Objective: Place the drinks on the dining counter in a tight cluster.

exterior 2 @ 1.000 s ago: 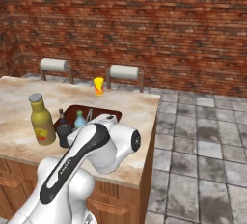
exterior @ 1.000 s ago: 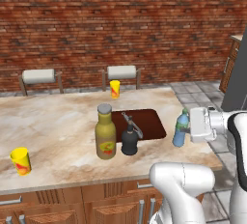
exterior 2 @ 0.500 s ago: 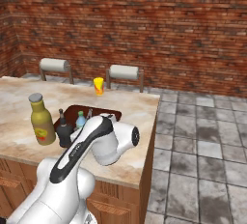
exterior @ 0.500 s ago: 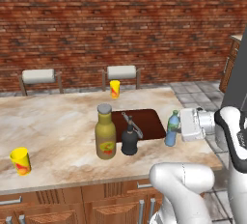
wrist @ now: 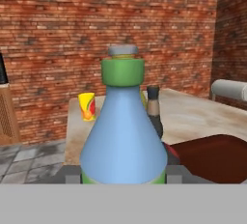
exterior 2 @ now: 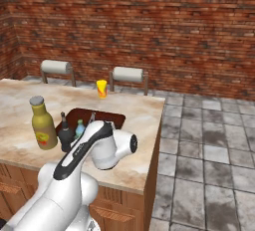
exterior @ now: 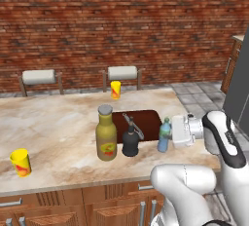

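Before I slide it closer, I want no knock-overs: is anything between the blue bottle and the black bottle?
Nothing visible. The blue bottle, in the tool, stands right of the black bottle with bare counter between them.

blue bottle (wrist: pixel 123 136) base cut off, olive bottle (wrist: pixel 143 97) mostly hidden behind it

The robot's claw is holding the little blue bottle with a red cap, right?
Not quite: the cap is green, not red. The hand view shows the claw holding the little blue bottle, with its green cap up close.
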